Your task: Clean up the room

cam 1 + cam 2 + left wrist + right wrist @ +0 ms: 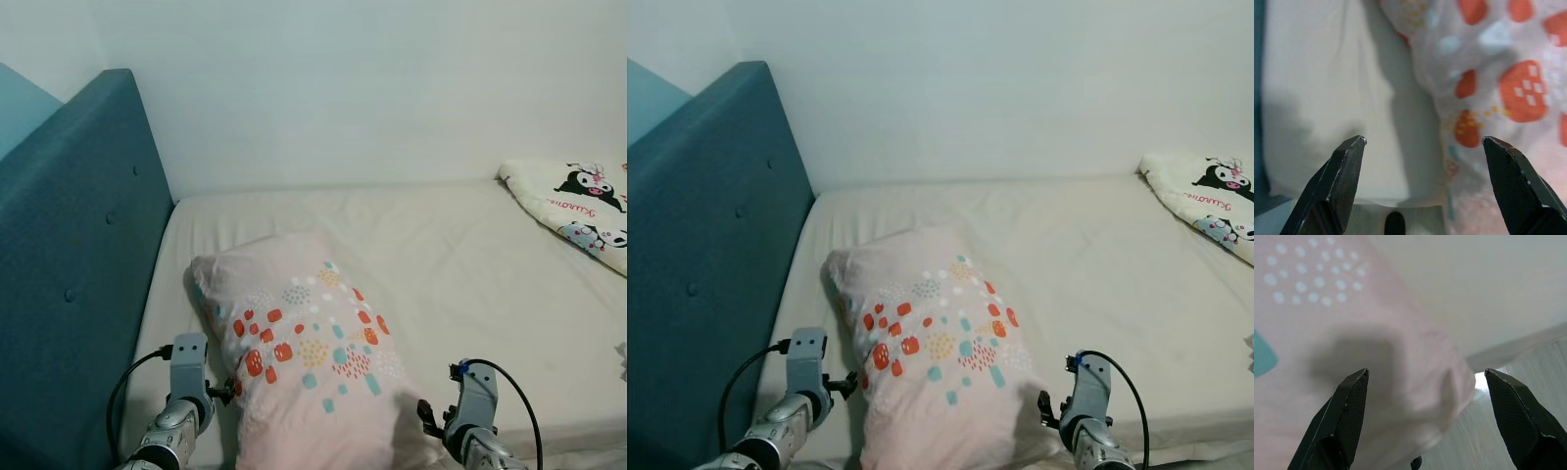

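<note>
Left eye view: a pink pillow [304, 362] with orange and teal spots lies lengthwise on a cream bed [470, 264], its far end near the teal headboard [69, 255]. A patterned blanket [578, 206] sits well apart at the bed's far right corner. The left pincer [220, 392] flanks the pillow's left edge; the right pincer [428, 416] sits at its near right corner.

Right eye view: the same scene, both arms low beside the pillow.

Left wrist view: the left pincer's fingers [1339, 181] stand wide apart, straddling the pillow's side edge, holding nothing.

Right wrist view: the right pincer's fingers [1344, 418] are also wide, framing the pillow's overhanging corner, with the floor [1518, 431] below.

Judged step: gripping the pillow to place it by the headboard. To do it well, each pincer should push in until fabric fills the gap, close on a thick fold, then both lift together evenly.
</note>
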